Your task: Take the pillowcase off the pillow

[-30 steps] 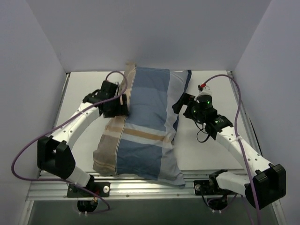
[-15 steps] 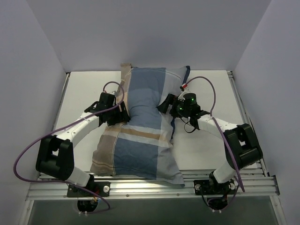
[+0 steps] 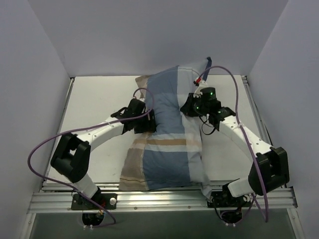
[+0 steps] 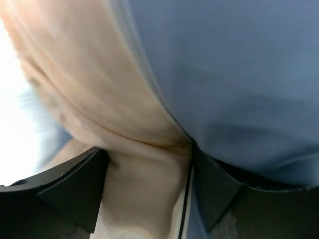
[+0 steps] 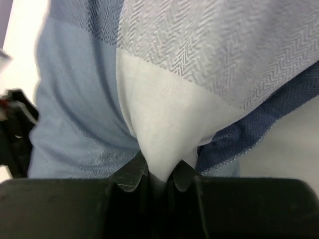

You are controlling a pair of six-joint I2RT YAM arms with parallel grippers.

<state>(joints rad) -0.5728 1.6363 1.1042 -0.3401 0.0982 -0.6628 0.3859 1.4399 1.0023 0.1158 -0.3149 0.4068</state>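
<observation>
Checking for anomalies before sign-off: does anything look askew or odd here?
The pillowcase lies skewed and squeezed narrow mid-length; its near corner reaches the table rail. The right gripper pinches a fold. No damage shows.

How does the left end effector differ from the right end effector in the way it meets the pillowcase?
The left end effector stands wide, a thick bunch of tan cloth of the pillowcase between its fingers; the right end effector is shut on a thin pale fold. The left one is at the pillowcase's left side, the right one at its right side. Both touch the pillowcase.
</observation>
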